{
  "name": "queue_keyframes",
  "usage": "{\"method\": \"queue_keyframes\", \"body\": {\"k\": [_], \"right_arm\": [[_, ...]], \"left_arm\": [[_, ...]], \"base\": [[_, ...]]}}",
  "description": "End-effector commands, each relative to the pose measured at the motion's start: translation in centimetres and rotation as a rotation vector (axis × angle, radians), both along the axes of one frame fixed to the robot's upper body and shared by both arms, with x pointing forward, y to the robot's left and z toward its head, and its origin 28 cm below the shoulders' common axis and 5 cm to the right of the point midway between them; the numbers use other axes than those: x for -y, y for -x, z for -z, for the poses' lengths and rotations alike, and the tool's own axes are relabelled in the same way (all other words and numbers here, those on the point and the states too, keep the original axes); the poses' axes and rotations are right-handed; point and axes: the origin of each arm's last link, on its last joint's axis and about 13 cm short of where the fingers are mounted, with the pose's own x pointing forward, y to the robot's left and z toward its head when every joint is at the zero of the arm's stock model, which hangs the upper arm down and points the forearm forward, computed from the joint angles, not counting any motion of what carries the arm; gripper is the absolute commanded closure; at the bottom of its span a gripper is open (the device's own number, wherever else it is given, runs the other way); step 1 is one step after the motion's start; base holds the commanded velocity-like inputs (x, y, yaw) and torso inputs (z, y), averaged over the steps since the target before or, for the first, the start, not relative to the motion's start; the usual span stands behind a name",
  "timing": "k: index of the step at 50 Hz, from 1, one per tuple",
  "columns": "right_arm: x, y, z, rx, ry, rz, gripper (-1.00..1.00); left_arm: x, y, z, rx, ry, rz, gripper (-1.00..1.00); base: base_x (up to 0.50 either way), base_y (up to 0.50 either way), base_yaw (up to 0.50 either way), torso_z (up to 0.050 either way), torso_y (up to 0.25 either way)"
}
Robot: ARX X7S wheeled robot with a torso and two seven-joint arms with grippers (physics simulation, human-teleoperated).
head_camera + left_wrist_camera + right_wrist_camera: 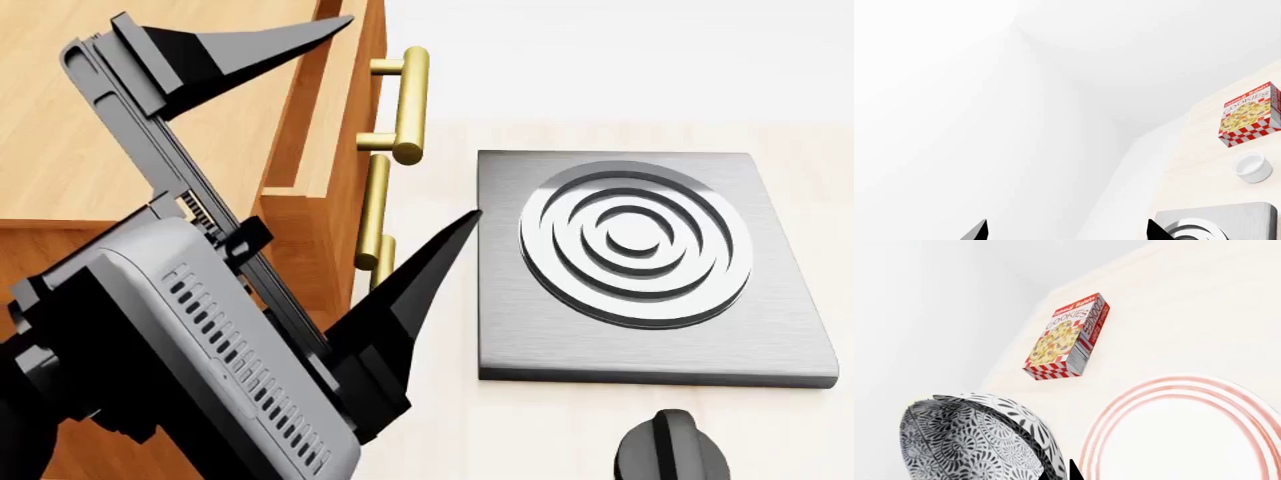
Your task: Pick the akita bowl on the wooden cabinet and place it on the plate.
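Left wrist view: we see only the two dark fingertips of the left pincer, spread wide with nothing between them. Beyond them lie the pale table, a cookie box, a small plain white cup and a corner of the grey stove.

Head view: the left pincer hangs open in front of the wooden cabinet, its far finger near the brass drawer handles, its near finger pointing toward the stove. A black knob lies nearer to us than that finger. Neither bowl nor plate shows here.

Right wrist view: the akita bowl sits tilted at the right pincer, whose dark tips barely show at the bowl's rim. We judge the bowl to be held by its rim (the contact itself is almost cut off). The plate lies just past the pincer on the table, beside the bowl and apart from it; the cookie box lies farther off.

Handling: we judge the bowl rigid, light, brittle and smooth-glazed, so likely to slip or swing in a one-sided grip. The thin rim wall is the only part narrow enough to pinch, one finger inside and one outside; the narrow foot calls for a level, gentle set-down at the plate's centre.
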Motion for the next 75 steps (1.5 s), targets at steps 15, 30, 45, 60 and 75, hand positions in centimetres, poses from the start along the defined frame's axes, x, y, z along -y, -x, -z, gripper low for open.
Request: {"method": "queue_keyframes", "body": {"k": [15, 30, 45, 60, 75], "right_arm": [[0.8, 0.4, 1.8, -0.042, -0.06, 0.049, 1.0], [1.2, 0.1, 2.2, -0.028, -0.142, 0.078, 1.0], [1.8, -0.9, 2.6, -0.059, -0.146, 0.102, 1.0], [2.3, -0.8, 3.7, -0.09, -0.165, 0.133, 1.0], [2.3, -1.2, 5.0, -0.119, -0.201, 0.147, 1.0]], "left_arm": [[0.0, -0.1, 0.2, -0.003, -0.003, -0.003, -1.0], [-0.1, -0.2, 0.4, -0.008, -0.001, -0.004, -1.0], [-0.2, -0.3, 0.7, -0.015, 0.003, -0.009, -1.0], [0.0, -0.4, 0.8, -0.02, -0.003, -0.008, -1.0], [-0.1, -0.6, 1.0, -0.025, -0.004, -0.01, -1.0]], "base": [[0.0, 0.0, 0.0, 0.0, 0.0], [0.0, 0.0, 0.0, 0.001, 0.0], [0.0, 0.0, 0.0, 0.0, 0.001], [0.0, 0.0, 0.0, 0.0, 0.0], [0.0, 0.0, 0.0, 0.0, 0.001]]}}
